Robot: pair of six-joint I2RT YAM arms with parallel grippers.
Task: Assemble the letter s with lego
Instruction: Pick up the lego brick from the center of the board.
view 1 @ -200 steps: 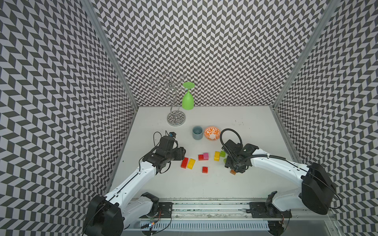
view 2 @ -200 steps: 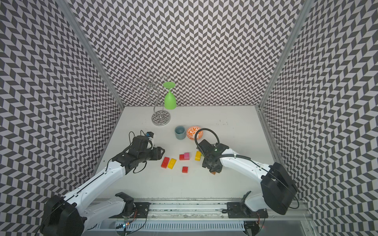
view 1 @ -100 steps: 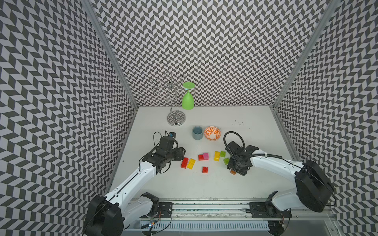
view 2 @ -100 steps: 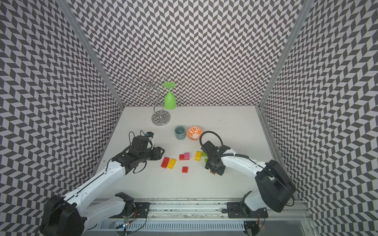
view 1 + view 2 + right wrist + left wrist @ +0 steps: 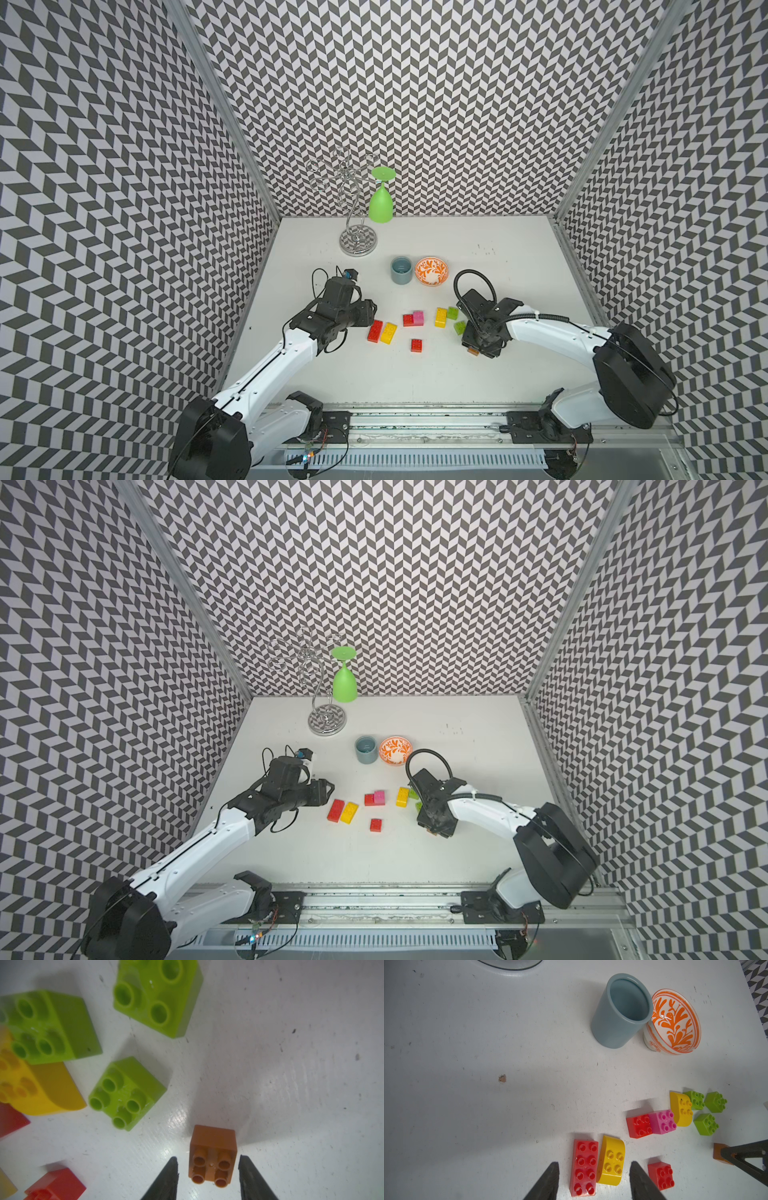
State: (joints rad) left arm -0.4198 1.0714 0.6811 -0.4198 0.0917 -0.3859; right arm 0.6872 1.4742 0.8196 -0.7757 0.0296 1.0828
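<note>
Lower centre in a top view, table (image 5: 415,382) lies bare. My right gripper (image 5: 208,1160) points down, unclenched, astride the orange-brown brick (image 5: 213,1142).

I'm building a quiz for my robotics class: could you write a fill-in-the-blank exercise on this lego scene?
1. The square brick between the right gripper's open jaws is ____.
2. Between the left gripper's open jaws, the wrist view shows the long red brick and a ____ one.
3. The lime green bricks number ____.
4. The blue-grey cup stands beside the orange-patterned ____.
Missing words: orange-brown; yellow; three; bowl.
</note>
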